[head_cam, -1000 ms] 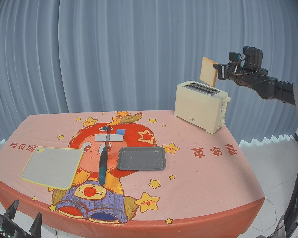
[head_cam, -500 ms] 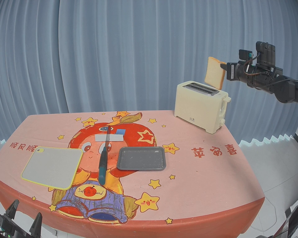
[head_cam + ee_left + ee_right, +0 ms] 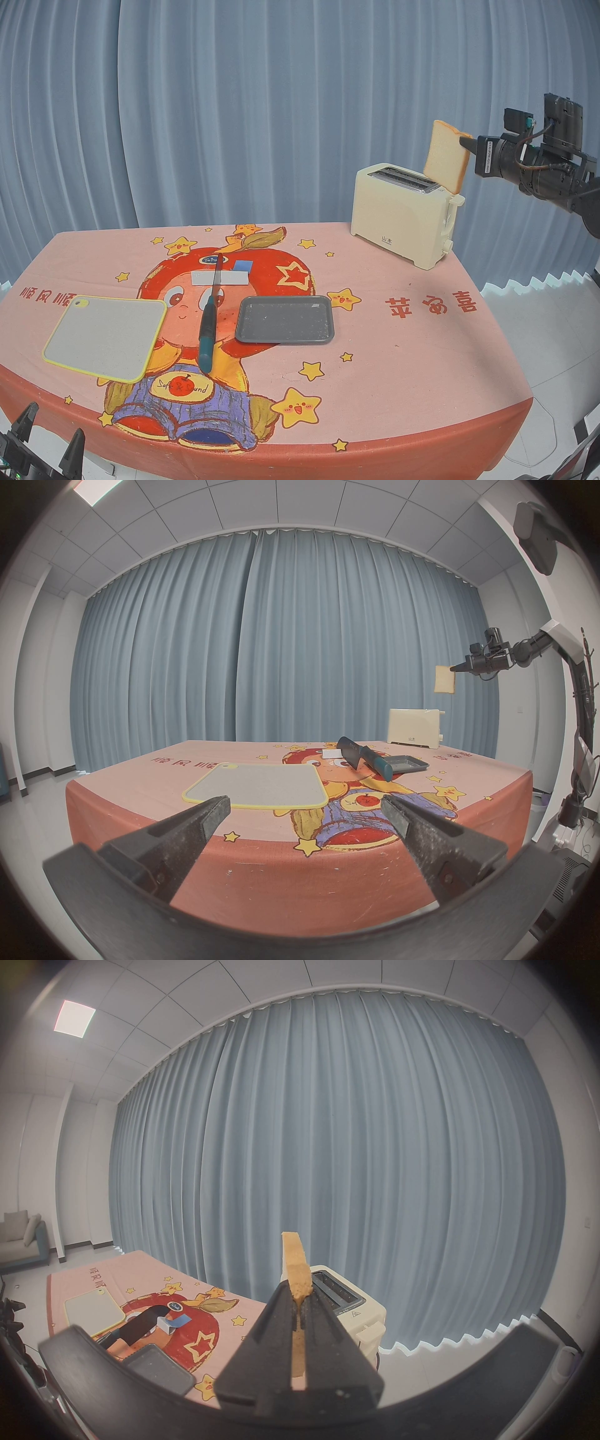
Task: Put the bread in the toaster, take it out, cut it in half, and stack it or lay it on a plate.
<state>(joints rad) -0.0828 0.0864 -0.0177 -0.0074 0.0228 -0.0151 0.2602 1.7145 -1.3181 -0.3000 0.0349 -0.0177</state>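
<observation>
- The toaster is a cream, boxy plastic unit with rounded corners. It stands at the far right of the table, with two long dark slots in its top and a lever on its right end.
- The bread slice is outside the slots. It hangs on edge in the air above the toaster's lever end, pale-faced with a tan crust.
- The right gripper is clamped narrowly on the slice's edge, with its dark fingers pressed to both faces.
- The tray is a shallow grey rectangle with a raised rim and faint pale specks on its floor. It lies near the table's middle.
- The cutting board is flat and pale grey with a yellow-green border and rounded corners. It lies well left of the tray.
- The knife lies between the board and the tray. It has a teal handle and a dark blade, and the blade crosses a white strip.
- The left gripper hangs below the table's near edge with its jaws spread wide, holding nothing.
- The tablecloth is coral pink with a cartoon apple and stars printed on it.
</observation>
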